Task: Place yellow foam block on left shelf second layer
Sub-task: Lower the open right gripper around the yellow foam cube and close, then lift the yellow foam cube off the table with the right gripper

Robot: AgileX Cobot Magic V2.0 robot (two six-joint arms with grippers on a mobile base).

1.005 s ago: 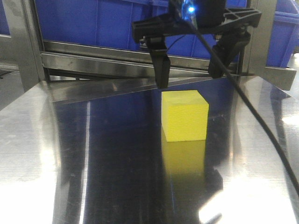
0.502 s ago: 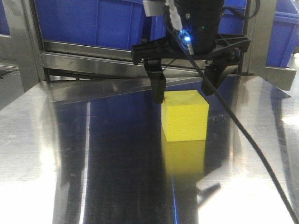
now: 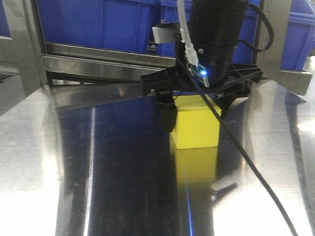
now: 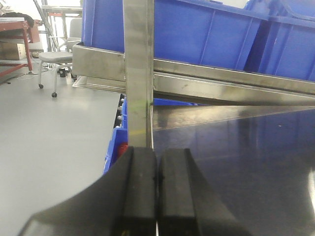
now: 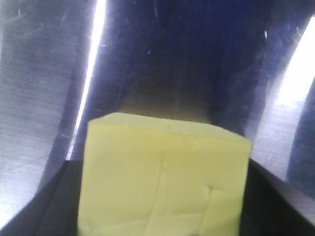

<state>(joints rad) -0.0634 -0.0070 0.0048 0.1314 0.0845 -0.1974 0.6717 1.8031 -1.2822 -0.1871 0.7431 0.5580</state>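
One spread right claw (image 3: 195,118) straddled the yellow foam block (image 3: 197,132) near the desk's (image 3: 98,172) far edge; left claw (image 4: 157,196) pressed together.

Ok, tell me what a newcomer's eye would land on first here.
The bright yellow foam block stands out at once, sitting on the mirror-like steel tabletop right of centre in the front view. The black right end effector straddles it from above, one finger on each side. Behind them, blue bins fill the shelf.
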